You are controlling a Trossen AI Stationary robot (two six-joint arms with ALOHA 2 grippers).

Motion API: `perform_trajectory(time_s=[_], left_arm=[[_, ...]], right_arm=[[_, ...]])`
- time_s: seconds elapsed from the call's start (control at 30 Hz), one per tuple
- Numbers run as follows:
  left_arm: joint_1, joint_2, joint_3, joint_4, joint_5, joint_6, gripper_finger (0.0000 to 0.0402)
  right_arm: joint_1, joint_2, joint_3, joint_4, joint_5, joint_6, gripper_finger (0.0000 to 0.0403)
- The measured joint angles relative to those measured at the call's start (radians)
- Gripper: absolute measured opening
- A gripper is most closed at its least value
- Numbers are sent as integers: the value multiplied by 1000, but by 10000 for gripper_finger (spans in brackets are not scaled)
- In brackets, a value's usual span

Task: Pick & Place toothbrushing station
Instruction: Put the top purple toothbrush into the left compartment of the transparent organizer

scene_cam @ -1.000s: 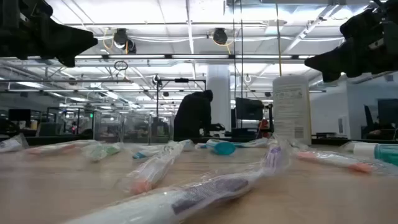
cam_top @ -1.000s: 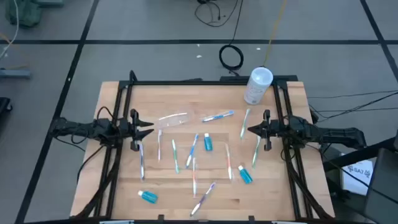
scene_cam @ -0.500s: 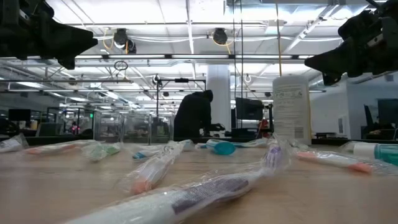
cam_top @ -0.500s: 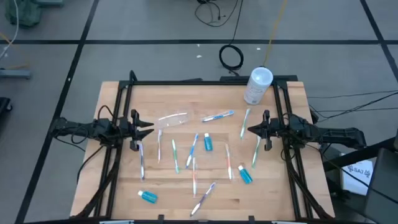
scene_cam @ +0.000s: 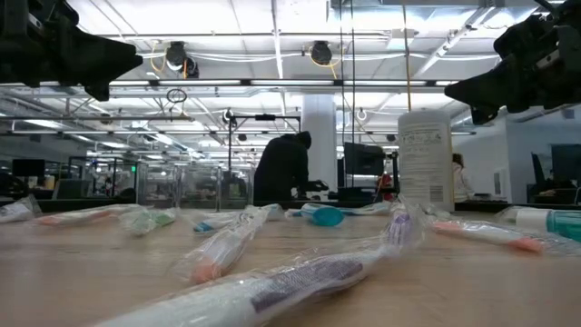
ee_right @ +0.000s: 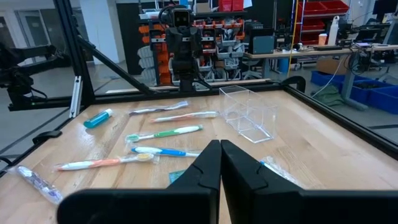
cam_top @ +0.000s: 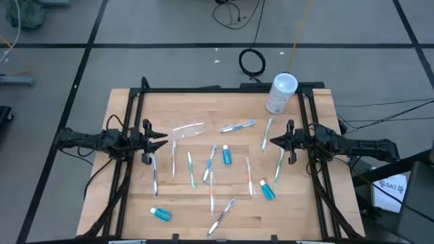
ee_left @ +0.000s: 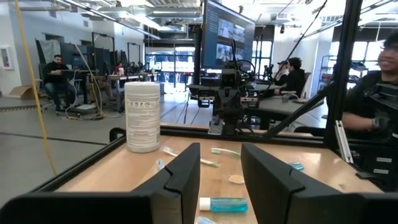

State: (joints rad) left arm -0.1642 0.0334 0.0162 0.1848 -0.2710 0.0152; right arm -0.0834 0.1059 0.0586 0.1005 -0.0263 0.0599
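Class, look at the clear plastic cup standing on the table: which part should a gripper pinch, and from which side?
Probably one thin wall at the open end of the clear plastic cup, from above. It stands upright nearest the left gripper, so its mouth faces up.

Toothbrushing station (cam_top: 188,130): small clear plastic holder with open compartments, standing on the wooden surface, left of centre.

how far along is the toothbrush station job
Nothing looks done yet. The clear plastic cup stands upright on the table, empty, with wrapped toothbrushes and small mouthwash bottles scattered around it. Nothing is in hand: the left gripper hovers partly open at the left edge, and the right gripper is shut, empty, at the right. All picking and placing remains.
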Motion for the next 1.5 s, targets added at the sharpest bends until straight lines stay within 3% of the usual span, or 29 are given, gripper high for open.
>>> perform_trajectory(time_s=[0.23,0.4,0.57,0.67,0.83,0.93,1.1,1.17,1.37,1.5], left_arm=[[0,0,9,72,-20,-152,122],[0,36,152,25,-39,-119,122],[0,197,426,-307,-130,-195,122],[0,334,597,-560,-184,-323,122],[0,554,814,-966,-189,-628,122],[0,667,859,-1141,-100,-867,122],[-8,825,857,-1280,190,-1265,122],[-33,887,857,-1325,256,-1362,122],[-105,1059,857,-1345,304,-1557,122],[-138,1146,857,-1344,305,-1593,122]], right_arm=[[0,0,0,11,0,-22,4],[0,2,0,196,106,-211,4],[0,46,0,486,128,-219,4],[0,90,0,531,131,-197,4],[0,157,0,531,131,-170,4],[0,192,0,531,131,-170,4],[0,236,0,531,131,-170,4],[0,244,0,531,131,-174,4],[0,249,0,532,131,-176,4],[0,249,0,540,132,-188,4]])
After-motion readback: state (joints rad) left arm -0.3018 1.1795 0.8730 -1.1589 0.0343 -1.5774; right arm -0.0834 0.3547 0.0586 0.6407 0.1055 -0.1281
